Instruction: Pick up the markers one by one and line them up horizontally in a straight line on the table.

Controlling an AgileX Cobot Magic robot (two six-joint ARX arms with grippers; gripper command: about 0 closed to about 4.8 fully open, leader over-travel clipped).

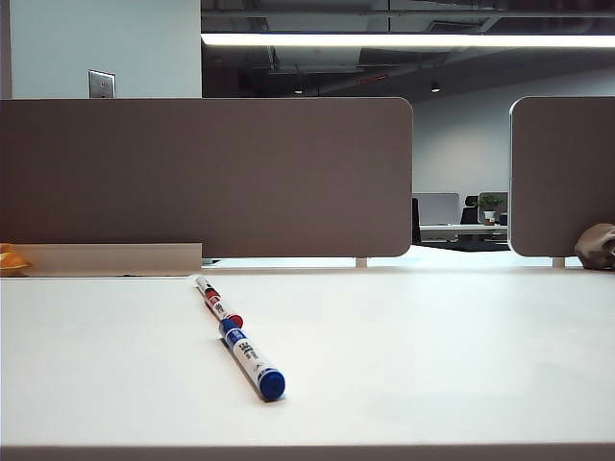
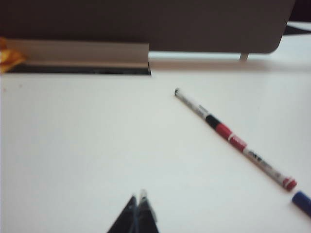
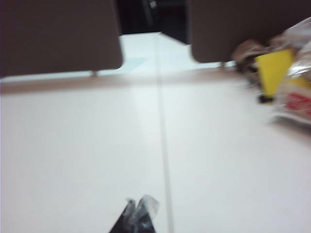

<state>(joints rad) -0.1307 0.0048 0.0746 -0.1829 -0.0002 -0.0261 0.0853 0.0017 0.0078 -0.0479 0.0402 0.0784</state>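
Three markers lie end to end on the white table (image 1: 432, 355), in a line that runs from the back toward the front edge. The black marker (image 2: 194, 106) is the farthest, the red marker (image 2: 252, 156) is in the middle, and only the tip of the blue marker (image 2: 302, 202) shows in the left wrist view. In the exterior view the red marker (image 1: 219, 307) and blue marker (image 1: 252, 363) are plain. My left gripper (image 2: 138, 196) is shut and empty, well short of the markers. My right gripper (image 3: 137, 200) is shut and empty over bare table. Neither gripper shows in the exterior view.
Grey-brown partition panels (image 1: 207, 173) stand along the back. An orange object (image 1: 12, 259) sits at the far left and a brown bag (image 1: 596, 246) at the far right. Yellow and white packaging (image 3: 286, 82) lies near the right arm. A table seam (image 3: 164, 145) runs past the right gripper.
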